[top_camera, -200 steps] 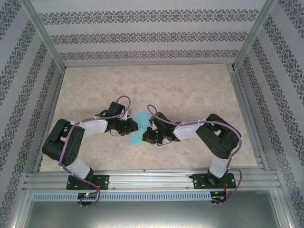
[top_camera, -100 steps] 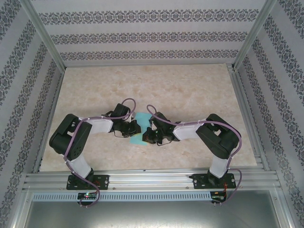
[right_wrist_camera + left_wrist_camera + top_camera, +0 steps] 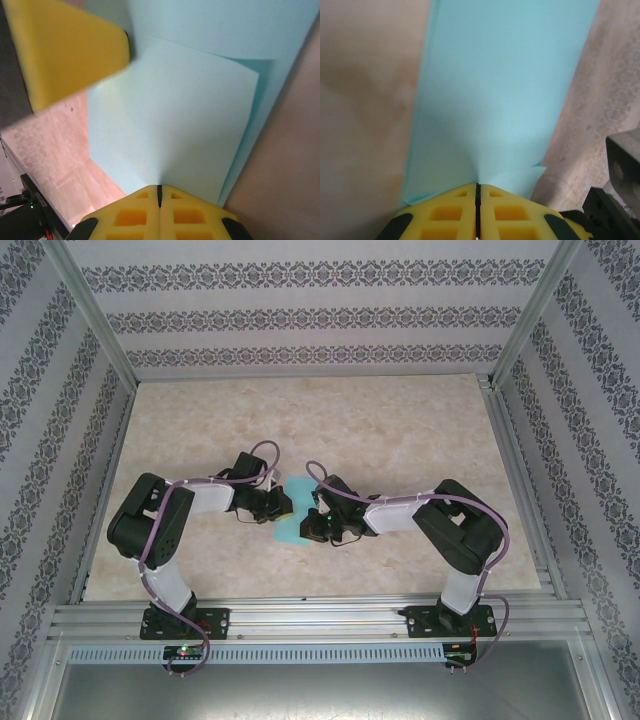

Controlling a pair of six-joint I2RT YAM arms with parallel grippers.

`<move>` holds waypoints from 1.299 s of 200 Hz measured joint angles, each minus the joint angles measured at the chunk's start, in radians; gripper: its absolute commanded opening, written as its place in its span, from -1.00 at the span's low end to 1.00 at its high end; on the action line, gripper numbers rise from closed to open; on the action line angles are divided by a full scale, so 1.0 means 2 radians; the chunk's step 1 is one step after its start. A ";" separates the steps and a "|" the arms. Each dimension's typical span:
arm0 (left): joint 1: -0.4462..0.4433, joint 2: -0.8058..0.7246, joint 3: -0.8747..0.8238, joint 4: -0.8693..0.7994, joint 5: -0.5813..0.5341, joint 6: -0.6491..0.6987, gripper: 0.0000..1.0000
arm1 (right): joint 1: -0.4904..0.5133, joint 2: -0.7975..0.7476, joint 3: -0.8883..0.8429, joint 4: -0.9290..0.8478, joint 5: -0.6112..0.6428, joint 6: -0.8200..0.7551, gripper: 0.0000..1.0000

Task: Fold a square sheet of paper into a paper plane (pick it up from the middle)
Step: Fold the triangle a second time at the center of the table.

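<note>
One square sheet of paper (image 3: 292, 532) sits partly folded near the middle of the table (image 3: 400, 420) in the top view. Left wrist view: left gripper (image 3: 477, 190) nearly closed, at the sheet's edge. Right wrist view: right gripper (image 3: 159, 192) fully closed, pinching the upper folded layer.

A pale marbled tabletop boxed in by patterned walls.

The tabletop (image 3: 400, 430) is beige with faint, cloudy brown veining, softly and evenly lit. The walls (image 3: 300, 310) on three sides carry white wallpaper with horizontal bands of dark grey floral ornament. Slim aluminium posts (image 3: 92, 315) rise at the two far corners. Ribbed aluminium rails (image 3: 320, 618) cross the near edge, with a perforated white strip (image 3: 320, 653) just below them and a plain grey surface (image 3: 320, 690) beneath.
</note>
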 measured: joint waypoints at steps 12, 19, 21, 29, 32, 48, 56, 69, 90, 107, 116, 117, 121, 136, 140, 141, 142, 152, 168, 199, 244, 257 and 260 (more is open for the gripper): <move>0.010 0.004 0.005 -0.001 0.000 0.004 -0.79 | 0.000 0.000 0.000 -0.001 0.000 -0.001 -1.00; 0.014 0.005 0.007 -0.002 -0.001 0.006 -0.78 | 0.000 0.000 0.000 -0.001 0.000 -0.001 -1.00; 0.015 0.005 0.008 -0.003 -0.001 0.008 -0.78 | 0.000 0.000 0.001 -0.001 0.000 -0.001 -1.00; 0.020 0.005 0.010 -0.005 -0.004 0.010 -0.78 | 0.000 0.000 0.001 -0.002 0.000 -0.002 -1.00; 0.022 0.005 0.010 -0.006 -0.005 0.011 -0.77 | 0.000 0.000 0.001 -0.003 0.000 -0.002 -1.00; 0.031 0.005 0.012 -0.010 -0.006 0.018 -0.76 | 0.000 0.000 0.002 -0.004 0.000 -0.002 -1.00; 0.034 0.005 0.014 -0.015 -0.007 0.021 -0.76 | 0.000 0.000 0.002 -0.005 0.000 -0.002 -1.00; 0.036 0.004 0.018 -0.025 -0.010 0.026 -0.74 | 0.000 0.000 0.003 -0.007 0.000 -0.002 -1.00; 0.039 -0.006 0.024 -0.044 -0.022 0.036 -0.70 | 0.000 0.000 0.006 -0.012 -0.001 -0.002 -1.00; 0.042 -0.023 0.025 -0.051 -0.021 0.039 -0.67 | 0.000 0.000 0.007 -0.016 -0.001 -0.003 -1.00; 0.041 -0.036 0.024 -0.053 -0.019 0.040 -0.66 | 0.000 0.000 0.009 -0.019 -0.001 -0.003 -1.00; 0.041 -0.037 0.024 -0.054 -0.019 0.040 -0.66 | 0.000 0.000 0.009 -0.019 -0.001 -0.003 -1.00; 0.041 -0.044 0.024 -0.054 -0.017 0.040 -0.65 | 0.000 0.001 0.010 -0.021 -0.001 -0.003 -1.00; 0.038 -0.067 0.022 -0.053 -0.010 0.039 -0.66 | 0.000 0.001 0.013 -0.025 -0.001 -0.003 -1.00; 0.036 -0.073 0.020 -0.054 -0.008 0.039 -0.66 | 0.000 0.001 0.013 -0.026 -0.001 -0.003 -1.00; 0.036 -0.074 0.020 -0.054 -0.008 0.039 -0.65 | 0.000 0.001 0.013 -0.026 -0.001 -0.003 -1.00; 0.035 -0.076 0.019 -0.054 -0.007 0.039 -0.65 | 0.000 0.001 0.013 -0.026 -0.001 -0.003 -1.00; 0.027 -0.084 0.017 -0.053 -0.006 0.039 -0.66 | 0.000 0.001 0.014 -0.028 -0.001 -0.003 -1.00; 0.010 -0.086 0.012 -0.050 -0.003 0.039 -0.67 | 0.000 0.002 0.015 -0.029 -0.001 -0.003 -1.00; -0.010 -0.059 0.010 -0.044 0.002 0.039 -0.72 | 0.000 0.002 0.015 -0.030 -0.002 -0.003 -1.00; -0.011 -0.010 0.010 -0.043 -0.020 0.039 -0.81 | 0.000 0.003 0.016 -0.031 -0.004 -0.011 -1.00; -0.011 -0.006 0.011 -0.042 -0.019 0.039 -0.81 | 0.000 0.003 0.016 -0.032 -0.004 -0.013 -0.97; -0.011 -0.006 0.011 -0.041 -0.019 0.039 -0.81 | 0.000 0.003 0.016 -0.032 -0.004 -0.013 -0.97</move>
